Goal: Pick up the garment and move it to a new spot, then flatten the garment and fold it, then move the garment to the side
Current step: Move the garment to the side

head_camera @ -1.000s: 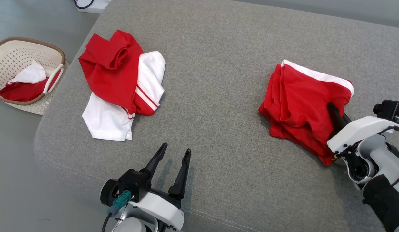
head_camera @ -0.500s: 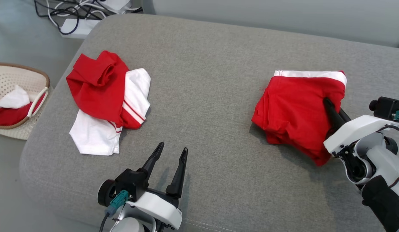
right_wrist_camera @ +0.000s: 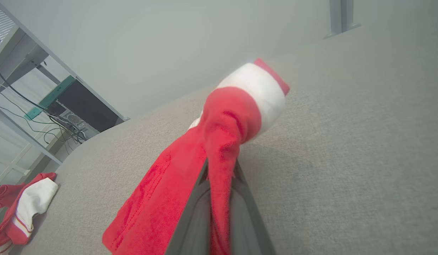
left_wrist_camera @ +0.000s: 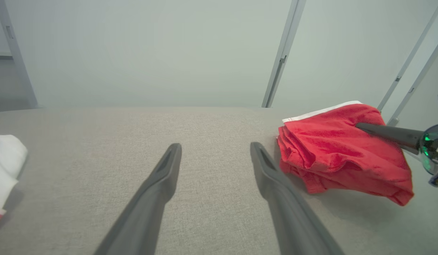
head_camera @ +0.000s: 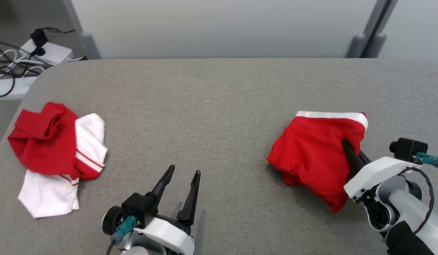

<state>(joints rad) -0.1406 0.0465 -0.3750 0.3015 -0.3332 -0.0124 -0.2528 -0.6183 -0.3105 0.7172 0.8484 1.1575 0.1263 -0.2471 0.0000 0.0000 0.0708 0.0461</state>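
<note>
Here the right claw (head_camera: 346, 144) is clenched on the near edge of the folded red garment (head_camera: 311, 156), toward the right of the surface (head_camera: 219, 106). It's light, limp cloth, likely to sag open unless pinched through all layers. The left claw (head_camera: 183, 173) gapes, empty.

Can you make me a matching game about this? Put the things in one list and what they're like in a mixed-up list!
Things:
1. red garment
2. red and white clothes
3. left gripper
4. cables

What they're like:
A. jaws open, empty
B. tangled, black and white
C. crumpled, on the robot's left
D. pinched by the right gripper

Pairs: 1-D, 2-C, 3-A, 4-B
</note>
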